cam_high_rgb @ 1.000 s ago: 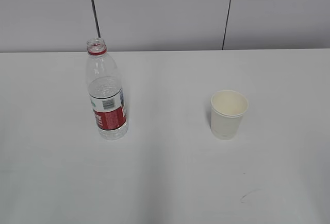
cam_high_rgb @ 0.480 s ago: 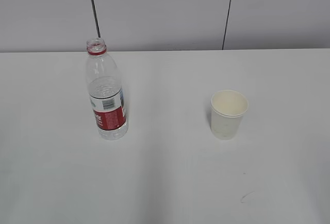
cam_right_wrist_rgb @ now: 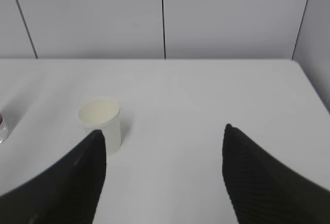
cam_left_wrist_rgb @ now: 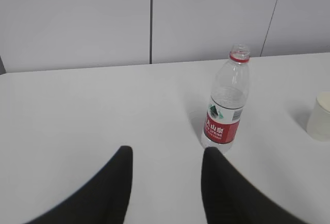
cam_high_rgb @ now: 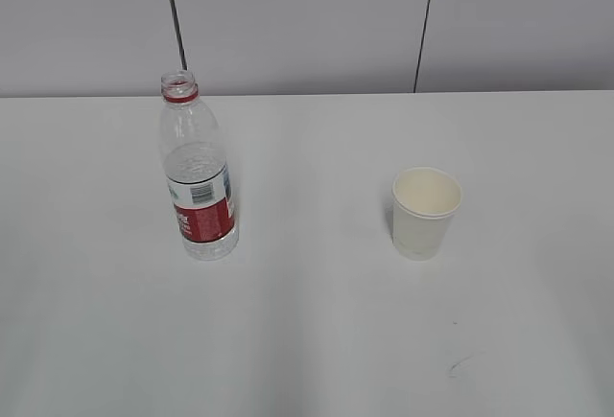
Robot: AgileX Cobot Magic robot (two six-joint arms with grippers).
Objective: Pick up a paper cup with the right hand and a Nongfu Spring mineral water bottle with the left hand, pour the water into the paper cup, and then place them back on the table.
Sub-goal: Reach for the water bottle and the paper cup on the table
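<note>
While both arms hang back, left hand and right hand spread, empty | uncapped bottle and paper cup upright, well apart on table | I'd fear nudging either over; light cup crushes easily

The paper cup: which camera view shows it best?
The exterior view: the paper cup stands whole and unobstructed on the table. The right wrist view shows it partly behind a finger; the left wrist view cuts it at the edge.
</note>
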